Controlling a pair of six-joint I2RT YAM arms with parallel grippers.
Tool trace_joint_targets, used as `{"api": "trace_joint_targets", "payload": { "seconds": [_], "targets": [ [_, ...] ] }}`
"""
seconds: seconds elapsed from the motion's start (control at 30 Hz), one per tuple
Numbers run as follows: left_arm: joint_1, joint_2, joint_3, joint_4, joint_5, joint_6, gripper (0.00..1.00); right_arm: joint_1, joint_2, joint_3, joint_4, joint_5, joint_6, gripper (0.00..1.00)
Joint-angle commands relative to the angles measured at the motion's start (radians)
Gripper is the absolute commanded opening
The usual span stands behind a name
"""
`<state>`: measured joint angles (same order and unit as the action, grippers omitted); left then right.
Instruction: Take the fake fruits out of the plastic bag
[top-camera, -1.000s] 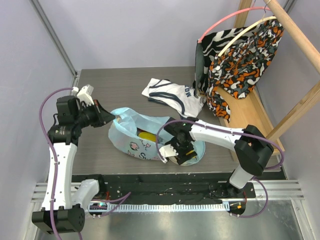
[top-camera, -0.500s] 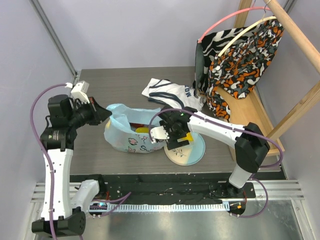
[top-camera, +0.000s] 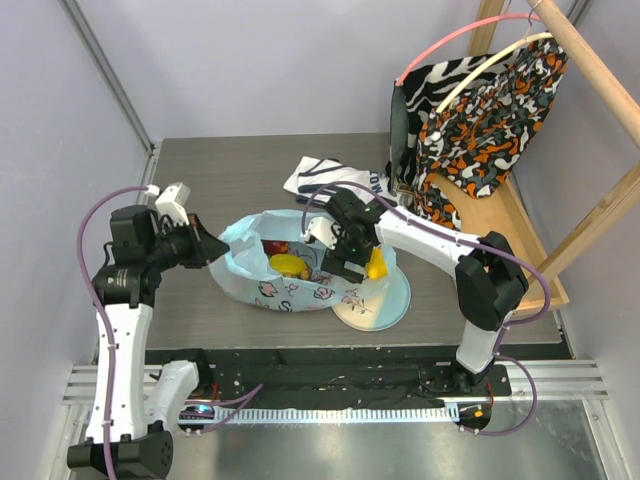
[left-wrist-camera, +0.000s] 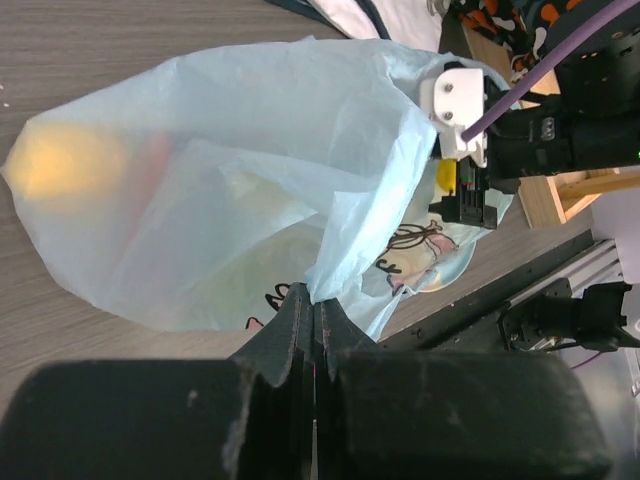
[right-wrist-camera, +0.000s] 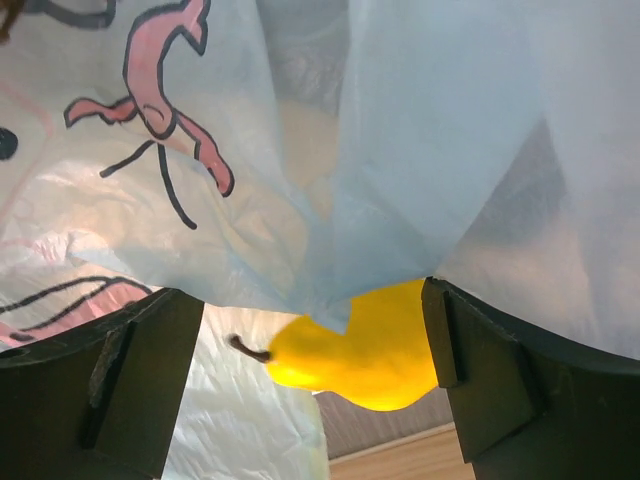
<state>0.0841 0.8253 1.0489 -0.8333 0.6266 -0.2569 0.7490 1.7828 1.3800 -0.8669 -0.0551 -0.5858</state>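
Fake fruits (top-camera: 285, 262) are seen mostly inside the plastic bag (top-camera: 262, 290), which lies on the table (top-camera: 230, 170) near its middle, just left of the plate (top-camera: 388, 306). From above, a yellow piece (top-camera: 290, 266) and a red piece (top-camera: 274, 247) are shown in the open mouth. Further shapes are only blurred through the film in the left wrist view.

The bag's left rim is pinched between the closed fingers of the left gripper (left-wrist-camera: 313, 308), so the mouth is held up and open. The right gripper (right-wrist-camera: 305, 385) is placed at the bag's right edge, over the far side of the plate, with its fingers spread wide and nothing clamped. A yellow pear (right-wrist-camera: 355, 345) lies between them, partly under a fold of the bag. Whether it is fully clear of the bag cannot be told.

No other fruit is carried on the visible part of the plate. The task is judged to be at an early stage: at most one fruit is out, and the rest are left to be lifted out.
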Motion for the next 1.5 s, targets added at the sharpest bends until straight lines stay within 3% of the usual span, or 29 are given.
{"api": "trace_joint_targets", "payload": {
  "seconds": [0.0,0.1,0.27,0.47,0.6,0.67,0.77,0.87,0.97,1.1,1.3,1.47],
  "targets": [
    [0.005,-0.023,0.003,0.003,-0.008,0.017,0.00,0.003,-0.037,0.085,0.013,-0.056,0.118,0.97],
    [0.006,-0.038,0.051,-0.007,-0.114,0.050,0.00,0.003,-0.068,0.164,-0.014,-0.182,0.125,0.96],
    [0.006,-0.034,0.197,-0.061,-0.208,0.228,0.00,0.003,-0.056,0.251,-0.021,-0.235,0.198,0.96],
    [0.005,-0.012,0.280,-0.218,-0.065,0.314,0.00,0.019,-0.013,0.260,0.040,-0.282,0.251,0.90],
    [0.006,0.017,0.318,-0.378,-0.021,0.346,0.00,0.093,0.049,0.274,0.132,-0.211,0.300,0.78],
    [0.005,0.011,0.347,-0.444,-0.027,0.364,0.00,0.177,0.073,0.266,0.183,-0.093,0.291,0.72],
    [0.006,-0.011,0.349,-0.481,-0.062,0.386,0.00,0.286,0.118,0.261,0.157,-0.078,0.232,0.65],
    [0.006,-0.044,0.313,-0.472,-0.079,0.393,0.00,0.341,0.102,0.212,0.154,-0.097,0.237,0.64],
    [0.006,-0.048,0.286,-0.490,-0.074,0.387,0.00,0.340,0.086,0.211,0.181,-0.051,0.251,0.64],
    [0.006,-0.063,0.298,-0.510,-0.125,0.416,0.00,0.287,0.139,0.341,0.193,0.007,0.285,0.62],
    [0.005,-0.126,0.295,-0.546,-0.223,0.579,0.00,0.260,0.300,0.531,0.210,0.118,0.294,0.62],
    [0.005,-0.144,0.280,-0.582,-0.261,0.677,0.00,0.260,0.375,0.568,0.236,0.189,0.287,0.66]
  ]
}}
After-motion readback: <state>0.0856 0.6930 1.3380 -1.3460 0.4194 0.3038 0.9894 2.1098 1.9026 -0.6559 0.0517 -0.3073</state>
